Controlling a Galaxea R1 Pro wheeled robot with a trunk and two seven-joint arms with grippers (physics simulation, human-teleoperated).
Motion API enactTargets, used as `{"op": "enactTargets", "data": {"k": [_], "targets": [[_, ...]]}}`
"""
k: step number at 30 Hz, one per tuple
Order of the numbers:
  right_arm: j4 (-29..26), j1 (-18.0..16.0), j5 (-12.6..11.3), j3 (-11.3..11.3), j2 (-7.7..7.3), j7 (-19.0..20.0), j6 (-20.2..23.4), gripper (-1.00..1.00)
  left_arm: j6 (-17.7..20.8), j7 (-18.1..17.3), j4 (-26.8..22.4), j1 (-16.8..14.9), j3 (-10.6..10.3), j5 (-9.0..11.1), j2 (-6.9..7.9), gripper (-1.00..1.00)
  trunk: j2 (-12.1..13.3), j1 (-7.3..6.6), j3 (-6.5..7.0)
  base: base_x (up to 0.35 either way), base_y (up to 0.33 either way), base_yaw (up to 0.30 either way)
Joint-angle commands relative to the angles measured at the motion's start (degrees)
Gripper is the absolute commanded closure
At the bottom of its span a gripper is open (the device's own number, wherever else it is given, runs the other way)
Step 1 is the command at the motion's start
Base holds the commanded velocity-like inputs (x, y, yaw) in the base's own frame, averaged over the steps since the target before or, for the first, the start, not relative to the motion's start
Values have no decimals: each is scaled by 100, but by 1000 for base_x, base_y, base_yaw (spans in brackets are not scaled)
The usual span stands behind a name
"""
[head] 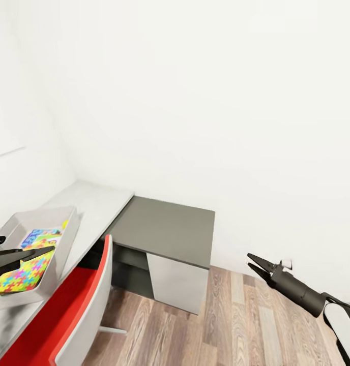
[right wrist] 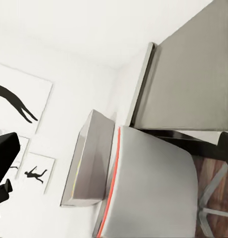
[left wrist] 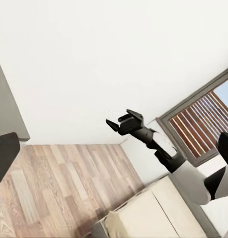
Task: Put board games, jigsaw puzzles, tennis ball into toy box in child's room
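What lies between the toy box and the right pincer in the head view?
Between the toy box and right pincer: red-and-grey chair, then the dark grey desk part.

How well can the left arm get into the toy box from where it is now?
Probably yes. The left claw is in front of the open toy box in the head view, pointing across to the right; nothing visible lies between them. The red chair stands below, beside the table.

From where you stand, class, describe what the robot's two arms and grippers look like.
Both grippers are black with two thin pointed fingers. The right gripper sits on a dark cylindrical wrist that joins a white arm shell with black edging. The left gripper shows its black tapering fingers, with a small grey-and-black part beside them.
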Motion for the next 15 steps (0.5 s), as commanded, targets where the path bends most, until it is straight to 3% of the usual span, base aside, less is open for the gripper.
{"op": "enactTargets", "data": {"k": [1, 5, 8, 15], "targets": [[139, -7, 164, 0, 2, 160, -51, -100, 61, -22, -2, -2, -1, -3, 1, -100, -11, 4, -4, 0, 0, -219], [678, -6, 663, 20, 14, 455, -409, -100, 61, -22, -2, -2, -8, -2, -1, -100, -11, 4, 24, 0, 0, -219], [1026, -9, 843, 174, 48, 512, -666, -100, 61, -22, -2, -2, -19, -2, -1, -100, -11, 4, 46, 0, 0, -219], [1975, -10, 1005, 986, 98, 498, -1484, -100, 61, -22, -2, -2, -50, -2, -1, -100, -11, 4, 95, 0, 0, -219]]}}
